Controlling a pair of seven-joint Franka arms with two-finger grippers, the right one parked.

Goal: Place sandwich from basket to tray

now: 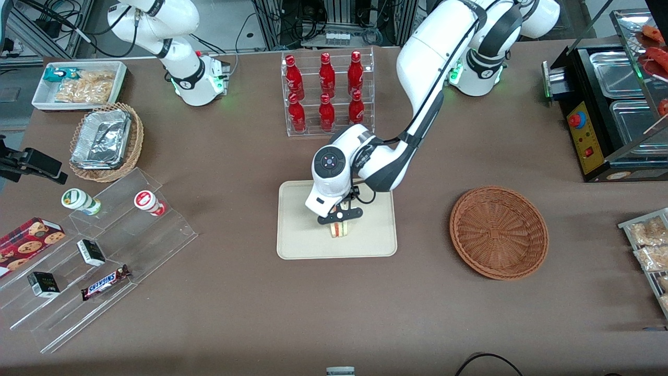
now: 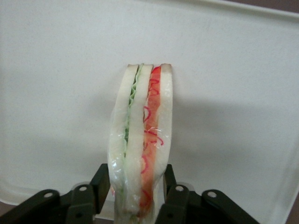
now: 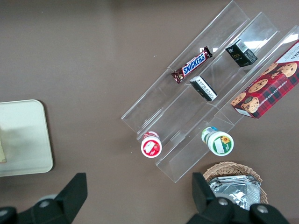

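Observation:
The sandwich (image 1: 340, 230) stands on edge on the cream tray (image 1: 297, 245), near the middle of the tray. In the left wrist view the sandwich (image 2: 142, 135) shows white bread with green and red filling, against the tray (image 2: 56, 93). My left gripper (image 1: 340, 221) points down over the tray, and its black fingers (image 2: 102, 179) press both sides of the sandwich. The reddish-brown wicker basket (image 1: 498, 232) sits empty beside the tray, toward the working arm's end of the table.
A clear rack of red bottles (image 1: 327, 91) stands farther from the camera than the tray. A stepped acrylic stand with snacks (image 1: 99, 250), a tan basket with foil trays (image 1: 104, 141) and a white snack bin (image 1: 78, 83) lie toward the parked arm's end. A black appliance (image 1: 610, 115) stands at the working arm's end.

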